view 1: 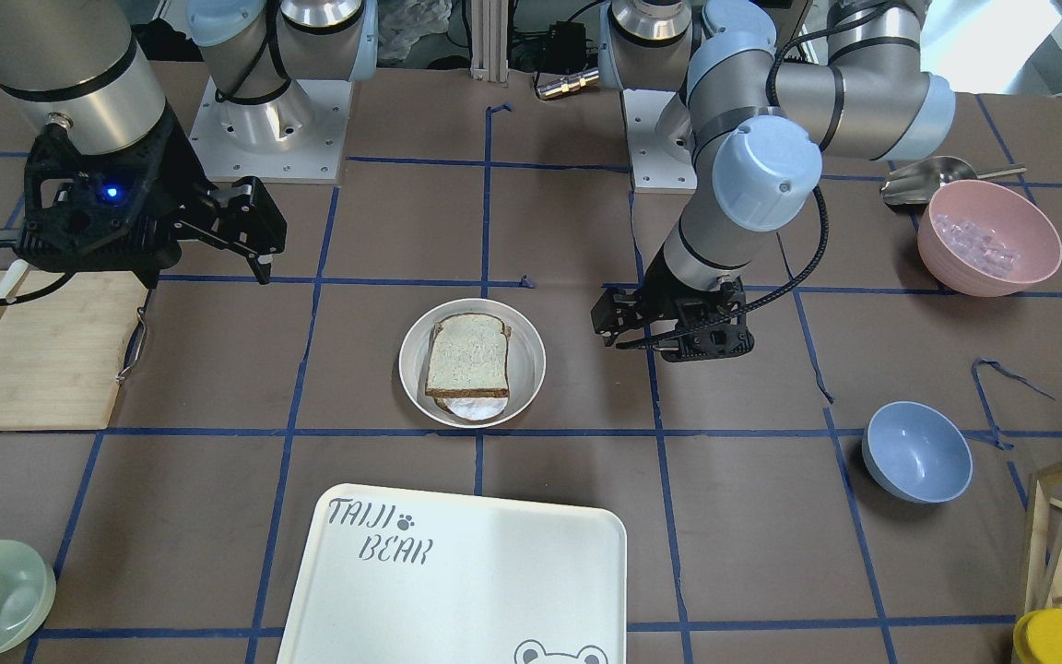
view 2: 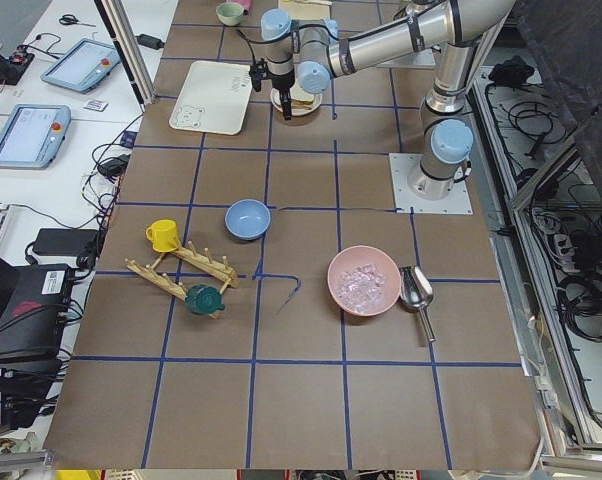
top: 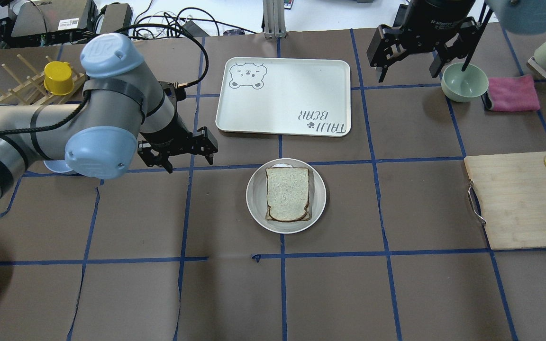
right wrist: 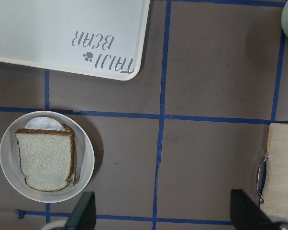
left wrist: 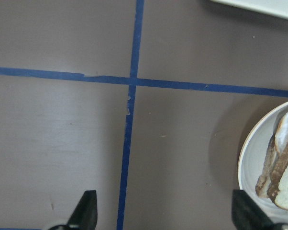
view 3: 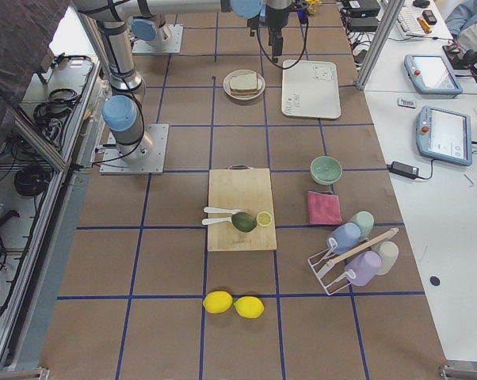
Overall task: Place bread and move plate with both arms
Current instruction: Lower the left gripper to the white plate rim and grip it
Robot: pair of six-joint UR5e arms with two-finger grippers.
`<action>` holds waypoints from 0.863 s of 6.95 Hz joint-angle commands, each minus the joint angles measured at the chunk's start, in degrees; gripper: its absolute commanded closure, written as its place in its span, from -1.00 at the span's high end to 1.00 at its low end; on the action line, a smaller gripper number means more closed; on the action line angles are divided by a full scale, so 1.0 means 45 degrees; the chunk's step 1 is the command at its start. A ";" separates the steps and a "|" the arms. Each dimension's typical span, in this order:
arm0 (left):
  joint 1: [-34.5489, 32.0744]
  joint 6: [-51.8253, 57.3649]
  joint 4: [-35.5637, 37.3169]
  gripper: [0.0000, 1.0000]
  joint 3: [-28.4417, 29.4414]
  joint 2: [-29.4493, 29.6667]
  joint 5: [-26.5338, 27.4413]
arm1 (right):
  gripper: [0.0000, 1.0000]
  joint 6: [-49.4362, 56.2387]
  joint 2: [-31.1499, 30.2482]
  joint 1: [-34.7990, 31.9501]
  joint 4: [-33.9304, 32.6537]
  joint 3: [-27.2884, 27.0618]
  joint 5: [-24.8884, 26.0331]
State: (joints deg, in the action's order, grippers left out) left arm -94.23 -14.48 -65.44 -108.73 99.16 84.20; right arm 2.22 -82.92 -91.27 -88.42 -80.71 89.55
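Note:
The round cream plate (top: 256,199) sits mid-table, also in the front view (view 1: 527,361) and the right wrist view (right wrist: 87,158). On it lies the bread (top: 287,192), a speckled slice with a dark crust (view 1: 466,355) (right wrist: 43,160), stacked on another slice with something pale under it. My left gripper (top: 185,156) (view 1: 669,337) is open and empty, well above the table beside the plate; its wrist view (left wrist: 165,215) shows the plate's edge (left wrist: 249,158). My right gripper (top: 408,66) (right wrist: 163,215) is open and empty, high up near the green bowl.
The "TAIJI BEAR" tray (top: 285,97) lies just beyond the plate. A pale green bowl (top: 464,81) and pink cloth (top: 512,94) are at the far right. A cutting board (top: 514,199) is at the right, a blue bowl (view 1: 916,450) and pink bowl (view 1: 987,235) at the left.

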 commanded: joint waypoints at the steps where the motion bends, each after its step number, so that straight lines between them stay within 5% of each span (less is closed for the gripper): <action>1: -0.1241 -0.2147 0.1200 1.00 -0.0487 0.0599 -0.0002 | 1.00 0.0014 -0.0010 0.0028 0.0058 -0.0188 0.0021; 4: -0.1636 -0.2133 0.2701 0.91 -0.0507 0.1673 -0.0060 | 1.00 0.0014 0.0009 0.0048 0.0078 -0.0266 0.0021; 5: -0.1908 -0.1940 0.2918 0.53 -0.0526 0.2082 -0.0060 | 1.00 0.0014 0.0009 0.0087 0.0078 -0.0286 0.0040; 6: -0.1950 -0.1764 0.2940 0.48 -0.0526 0.2415 -0.0060 | 1.00 0.0033 0.0009 0.0087 0.0116 -0.0305 0.0041</action>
State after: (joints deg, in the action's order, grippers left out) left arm -102.40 -23.28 -52.91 -111.05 108.10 83.95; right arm 2.31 -82.88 -90.94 -88.02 -81.96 89.71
